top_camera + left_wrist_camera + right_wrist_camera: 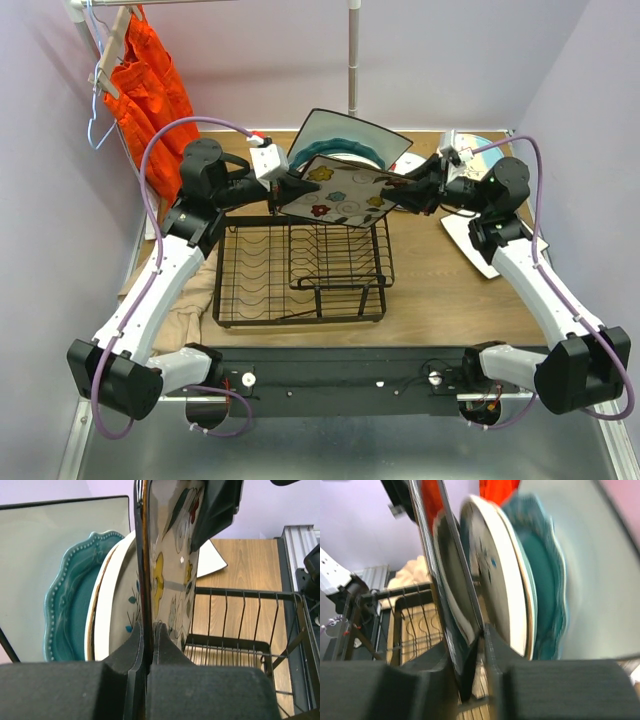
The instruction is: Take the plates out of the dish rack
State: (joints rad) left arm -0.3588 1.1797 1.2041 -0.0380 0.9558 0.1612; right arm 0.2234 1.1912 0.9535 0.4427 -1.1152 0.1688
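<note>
Pale lavender walls [450, 60] are closing in a wooden table [440, 300] on three sides. The black wire dish rack [300, 290] is sitting at the table's middle, between the two arms. An orange garment [150, 90] is hanging at the rear left.

Beyond the rack's far rail, a large pale square plate [345, 128] and a teal scalloped plate [70, 595] are standing on edge. The flower-print plate [345, 195] is hanging tilted above that rail. The left gripper [148, 630] is pinching its left edge tight. The right gripper [479, 640] is straddling the opposite edge, though the blur is hiding whether it is gripping.
</note>
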